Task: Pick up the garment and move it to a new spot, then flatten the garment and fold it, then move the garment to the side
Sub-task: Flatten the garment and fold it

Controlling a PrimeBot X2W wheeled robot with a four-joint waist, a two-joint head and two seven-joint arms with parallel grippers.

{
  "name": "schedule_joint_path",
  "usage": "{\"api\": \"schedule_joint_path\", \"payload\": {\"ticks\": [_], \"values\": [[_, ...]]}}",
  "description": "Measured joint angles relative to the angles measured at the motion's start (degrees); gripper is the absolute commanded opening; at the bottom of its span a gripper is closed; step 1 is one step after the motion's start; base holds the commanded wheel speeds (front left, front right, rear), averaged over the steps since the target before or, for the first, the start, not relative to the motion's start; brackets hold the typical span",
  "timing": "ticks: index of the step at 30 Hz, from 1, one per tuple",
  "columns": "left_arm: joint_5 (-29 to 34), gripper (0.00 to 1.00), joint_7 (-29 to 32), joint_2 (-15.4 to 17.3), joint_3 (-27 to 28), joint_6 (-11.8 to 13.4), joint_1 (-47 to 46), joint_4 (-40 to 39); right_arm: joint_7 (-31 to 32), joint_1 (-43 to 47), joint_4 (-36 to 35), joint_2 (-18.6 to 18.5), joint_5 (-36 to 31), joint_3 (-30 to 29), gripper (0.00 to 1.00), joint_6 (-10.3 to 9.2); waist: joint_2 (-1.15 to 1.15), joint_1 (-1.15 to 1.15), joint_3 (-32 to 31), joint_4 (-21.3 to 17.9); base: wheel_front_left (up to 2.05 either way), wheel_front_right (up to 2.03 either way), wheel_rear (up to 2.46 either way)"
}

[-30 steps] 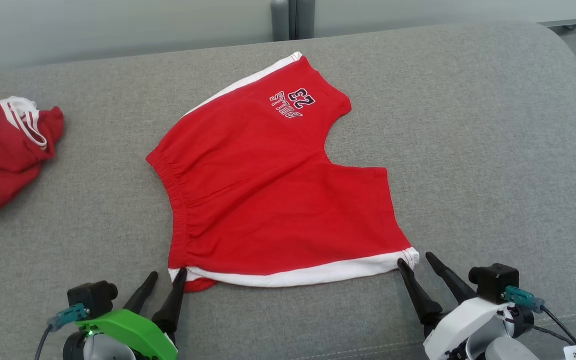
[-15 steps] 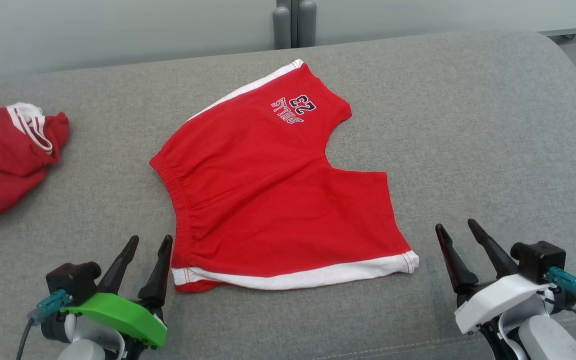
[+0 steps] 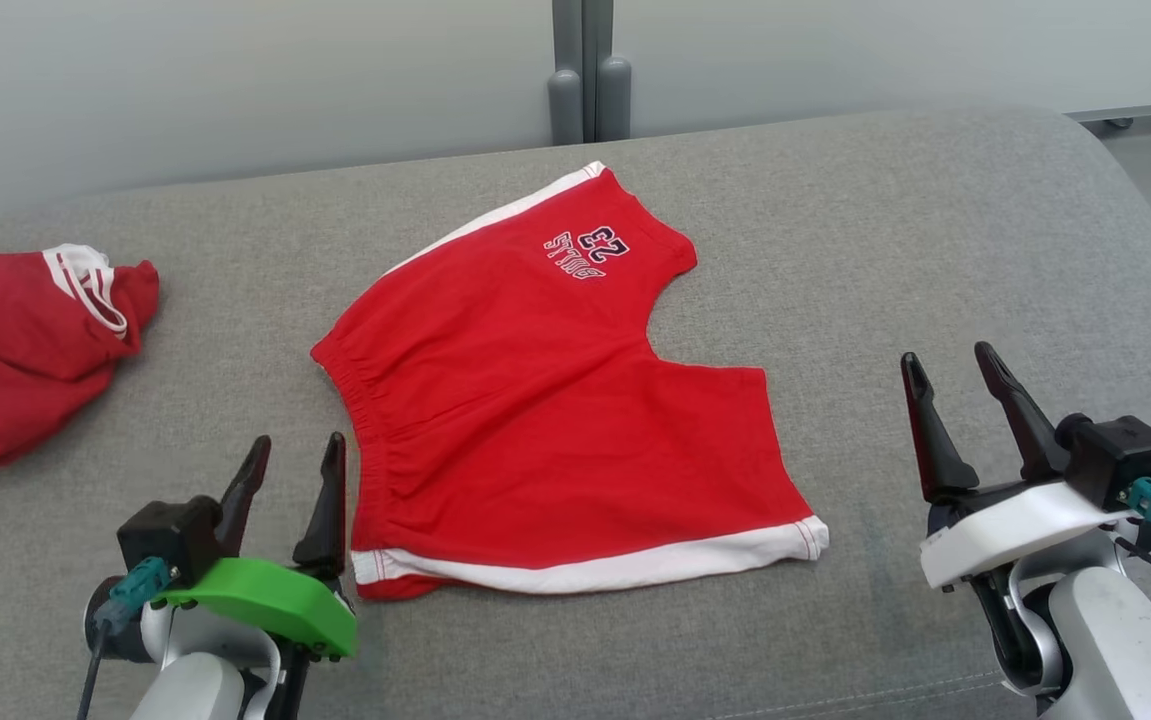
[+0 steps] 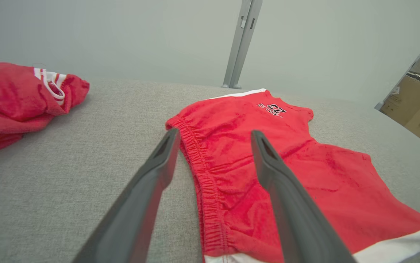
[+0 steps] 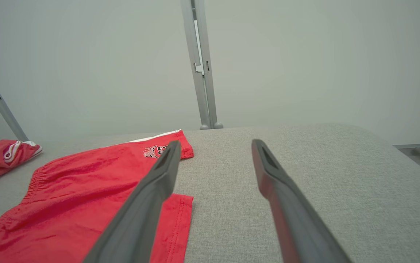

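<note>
Plainly nearer the left gripper (image 3: 299, 440), spread empty beside the waistband (image 3: 372, 440) of the shorts (image 3: 535, 400), than the right gripper (image 3: 945, 353), also spread, well apart rightward.

Grey cushion (image 3: 935, 250), pale wall (image 3: 235, 80) behind.
Crumpled red cloth (image 3: 25, 350) at left; grey post (image 3: 567, 60) at far edge; cardboard box (image 4: 410, 109) far right.

End effectors (image 3: 300, 440) (image 3: 945, 352) now off shorts (image 3: 535, 400)
</note>
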Motion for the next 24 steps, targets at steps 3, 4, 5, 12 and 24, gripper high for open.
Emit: {"api": "schedule_joint_path", "payload": {"ticks": [3,4,5,12,24], "values": [[1.6,1.00,0.0,0.0,1.5,1.9,0.4,-0.6,0.0,0.1,-0.7,0.8,-0.6,-0.1,1.00,-0.49,0.00,0.00,-0.6,-0.1,0.00,0.00,0.00],[2.1,1.00,0.0,-0.1,2.2,2.2,0.6,-1.1,0.0,0.2,-0.8,1.1,-0.6,-0.1,1.00,-0.88,0.00,0.00,-0.8,-0.2,0.00,0.00,0.00],[2.2,1.00,0.0,-0.2,2.8,2.4,0.9,-1.8,0.0,0.5,-1.1,1.3,-0.6,-0.1,1.00,-0.91,0.00,0.00,-0.9,-0.2,0.00,0.00,0.00],[3.7,1.00,-0.2,-1.3,5.0,2.9,4.1,-4.1,-0.1,2.9,-1.6,2.9,-1.1,-0.3,1.00,-1.48,0.00,0.00,-1.3,0.0,0.00,0.00,0.00],[6.2,1.00,-0.2,-2.9,7.4,3.4,10.1,-6.3,-0.1,4.4,-2.1,3.4,-2.1,-0.2,1.00,-1.91,0.00,0.00,-1.9,0.2,0.00,0.00,0.00]]}}
